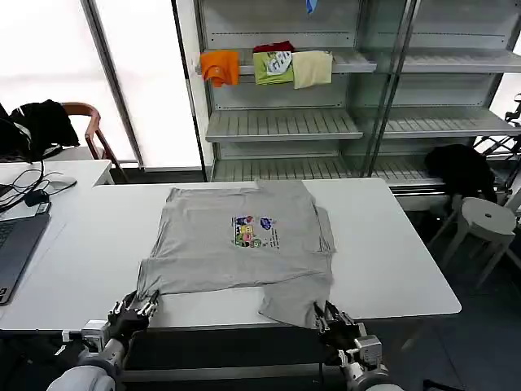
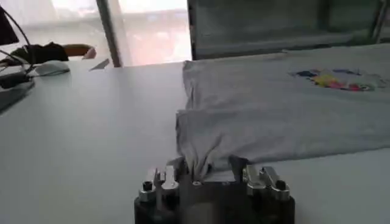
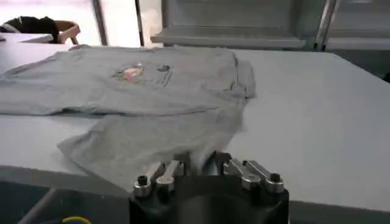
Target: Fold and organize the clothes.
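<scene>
Head view: grey shirt print-up, mid-table, reaching near edge.
Left gripper: clenched on near-left hem corner.
Right gripper: clenched on near-right sleeve.
Progress: 0 clear folds finished; folding, stacking left.

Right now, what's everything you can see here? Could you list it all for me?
Grey shirt: one, light grey with a multicoloured chest print, spread on the table, near edge at both grippers.
Table: one, white, directly in front.
Shelving unit: one, pale metal, behind the table.
Folded garments: three, orange, green and cream, with something red behind, on an upper shelf.
Laptop: one, dark, at the table's left edge.
Side desk: one, white, far left, with cables.
Chair: one, wooden, dark cloth over it, far left.
Stool: one, white, right.
Left gripper: black, shut on the shirt's near left corner.
Right gripper: black, shut on the shirt's near right corner.
</scene>
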